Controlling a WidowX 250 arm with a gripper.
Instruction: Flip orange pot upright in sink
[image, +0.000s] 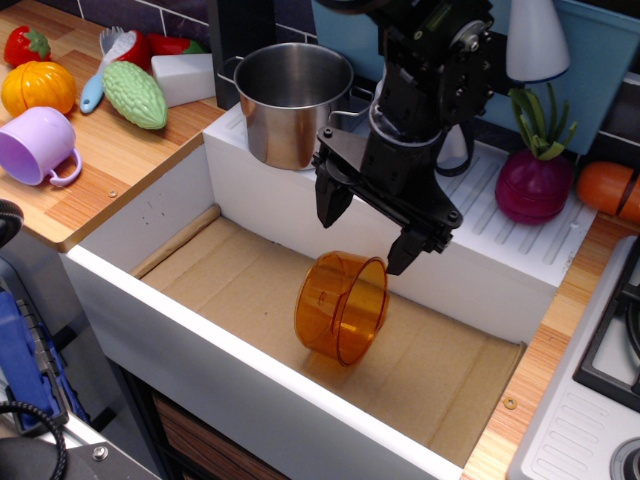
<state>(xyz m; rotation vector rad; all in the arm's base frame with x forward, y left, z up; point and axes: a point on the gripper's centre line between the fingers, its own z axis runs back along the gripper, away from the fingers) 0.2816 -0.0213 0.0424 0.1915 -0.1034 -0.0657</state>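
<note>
Orange pot (341, 306) lies tipped on its side mid-floor of the sink (250, 415), mouth facing the right edge, so the pincer (368, 232) hangs open just above, empty.

Orange pot (341, 306) (translucent), white sink (250, 390)

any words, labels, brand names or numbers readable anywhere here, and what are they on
None can be read in this view.
Translucent orange plastic pot: no label or marking.
Shiny stainless steel pot: bare metal, no brand visible.
Lilac plastic mug: plain.
White sink basin with brown cardboard floor: no print.
Black end effector: no readable lettering; its housing is too dark to tell.
</note>
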